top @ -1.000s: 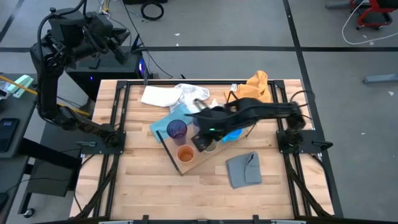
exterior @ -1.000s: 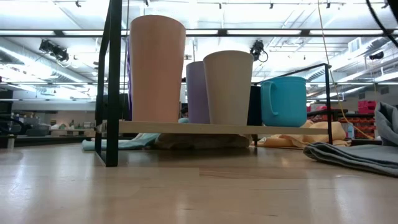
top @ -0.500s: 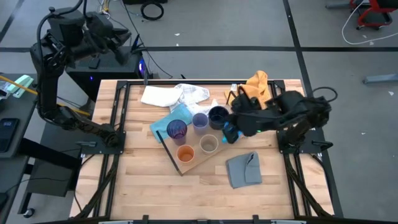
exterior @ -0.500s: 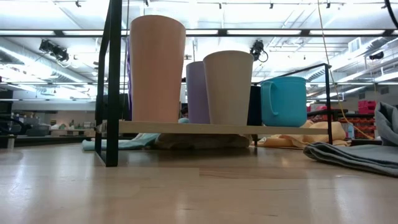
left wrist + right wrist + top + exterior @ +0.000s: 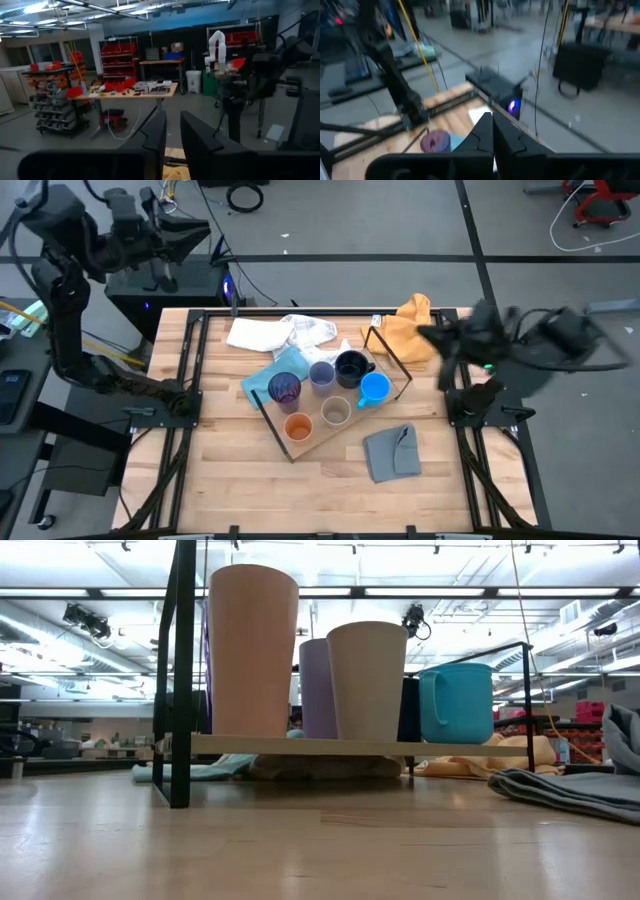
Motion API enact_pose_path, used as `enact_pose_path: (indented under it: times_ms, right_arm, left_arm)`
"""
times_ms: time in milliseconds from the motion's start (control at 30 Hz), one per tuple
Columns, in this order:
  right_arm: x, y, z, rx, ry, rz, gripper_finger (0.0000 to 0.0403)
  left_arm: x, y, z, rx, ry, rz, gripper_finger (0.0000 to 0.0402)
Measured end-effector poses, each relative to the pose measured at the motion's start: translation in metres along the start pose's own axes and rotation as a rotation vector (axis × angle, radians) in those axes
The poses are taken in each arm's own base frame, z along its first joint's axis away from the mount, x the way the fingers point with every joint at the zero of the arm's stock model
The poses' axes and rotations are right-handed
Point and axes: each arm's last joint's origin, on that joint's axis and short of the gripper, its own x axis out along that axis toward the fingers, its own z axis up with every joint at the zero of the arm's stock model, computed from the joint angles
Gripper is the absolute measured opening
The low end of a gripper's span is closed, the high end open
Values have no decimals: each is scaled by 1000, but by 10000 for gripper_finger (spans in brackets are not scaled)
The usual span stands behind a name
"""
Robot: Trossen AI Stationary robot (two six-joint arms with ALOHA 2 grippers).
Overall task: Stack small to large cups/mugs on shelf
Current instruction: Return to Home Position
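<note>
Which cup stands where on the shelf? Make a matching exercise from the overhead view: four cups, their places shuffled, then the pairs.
1. dark purple tumbler
2. black mug
3. beige cup
4. bright blue mug

A. between the orange cup and the bright blue mug
B. beside the lavender cup, at the row's end nearer the orange cloth
C. in the orange cup's row, next to the black mug
D. beside the lavender cup, at the end away from the orange cloth

Pairs: 1-D, 2-B, 3-A, 4-C
</note>
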Motion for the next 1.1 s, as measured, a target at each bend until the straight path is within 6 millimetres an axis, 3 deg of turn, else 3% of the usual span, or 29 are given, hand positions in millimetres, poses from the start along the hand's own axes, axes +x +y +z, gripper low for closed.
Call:
enact_pose_path:
  times_ms: [133, 267, 433, 633, 800, 933, 1100]
  right_arm:
    - [-29, -23, 0, -36, -87, 50, 2]
    - [-42, -48, -12, -31, -116, 96, 2]
    - [-41, -68, -41, -1, -121, 116, 2]
    - [-32, -91, -73, 73, -110, 109, 1]
    - [-30, -104, -81, 110, -107, 111, 2]
    - [-32, -114, -77, 105, -111, 117, 1]
    - [-32, -124, -76, 111, -104, 130, 2]
  left_arm:
    - [-4, -2, -2, -21, 27, -3, 59]
    - [-2, -4, -5, -34, 49, -23, 62]
    - [15, -19, -9, -55, -4, -250, 61]
    - [50, -59, -29, -61, -185, -492, 53]
    - [72, -94, -75, -112, -85, -459, 54]
    - [90, -124, -133, -159, 72, -344, 53]
    - [88, -148, -193, -295, -2, -259, 48]
